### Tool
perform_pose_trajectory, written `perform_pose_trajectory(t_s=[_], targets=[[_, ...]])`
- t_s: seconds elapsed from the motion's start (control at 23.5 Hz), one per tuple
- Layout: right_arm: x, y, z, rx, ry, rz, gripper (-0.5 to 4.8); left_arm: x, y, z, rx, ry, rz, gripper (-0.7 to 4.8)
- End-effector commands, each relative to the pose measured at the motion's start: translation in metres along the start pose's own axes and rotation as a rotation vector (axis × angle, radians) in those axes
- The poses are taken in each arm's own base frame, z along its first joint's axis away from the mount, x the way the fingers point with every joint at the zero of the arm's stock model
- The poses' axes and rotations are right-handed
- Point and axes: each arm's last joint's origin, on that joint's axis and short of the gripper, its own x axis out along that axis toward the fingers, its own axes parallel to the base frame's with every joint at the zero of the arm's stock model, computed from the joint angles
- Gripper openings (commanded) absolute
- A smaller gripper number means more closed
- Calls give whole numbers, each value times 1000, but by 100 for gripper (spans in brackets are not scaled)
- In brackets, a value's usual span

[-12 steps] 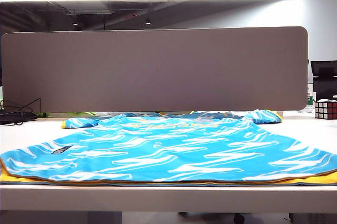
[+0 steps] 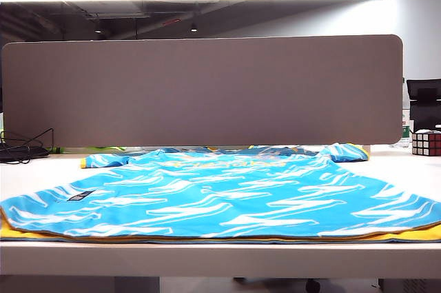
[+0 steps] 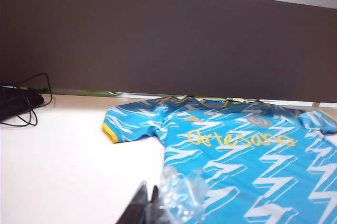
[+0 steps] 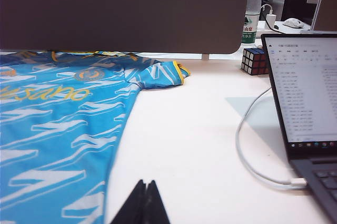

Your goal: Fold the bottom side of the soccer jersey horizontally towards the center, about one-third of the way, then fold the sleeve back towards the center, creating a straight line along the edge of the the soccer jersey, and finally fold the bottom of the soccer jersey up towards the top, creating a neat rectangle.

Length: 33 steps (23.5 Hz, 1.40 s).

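The soccer jersey [image 2: 220, 196] lies flat and spread out on the white table [image 2: 207, 260], sky-blue with white wavy streaks and yellow trim, hem toward the near edge and collar toward the far panel. Neither gripper shows in the exterior view. In the left wrist view my left gripper [image 3: 147, 190] is shut and empty, hovering over bare table just beside the jersey [image 3: 253, 155]; a crinkled clear plastic piece [image 3: 181, 197] sits next to its tips. My right gripper [image 4: 146, 183] is also shut and empty, over bare table beside the jersey's [image 4: 52, 129] other edge. Both short sleeves [image 3: 126, 121] [image 4: 160, 74] lie spread outward.
A grey divider panel [image 2: 207, 89] stands behind the jersey. A Rubik's cube [image 2: 426, 143] [image 4: 254, 60], a bottle [image 4: 253, 10], an open laptop [image 4: 303, 92] and its white cable [image 4: 253, 150] are on the right. Black cables [image 3: 18, 105] lie at the far left.
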Motion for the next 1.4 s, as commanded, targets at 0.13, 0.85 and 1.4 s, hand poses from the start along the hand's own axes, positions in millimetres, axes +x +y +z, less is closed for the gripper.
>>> perform_pose_trajectory(t_s=[0.13, 0.85, 1.4], targets=[[-2, 6, 24, 284, -84, 224, -6, 0, 0, 6, -340, 29, 41, -5], [123, -7, 49, 290, 1029, 259, 227, 128, 46, -10, -639, 956, -91, 346], [143, -11, -13, 481, 1298, 341, 328, 139, 40, -48, -580, 1224, -114, 355]])
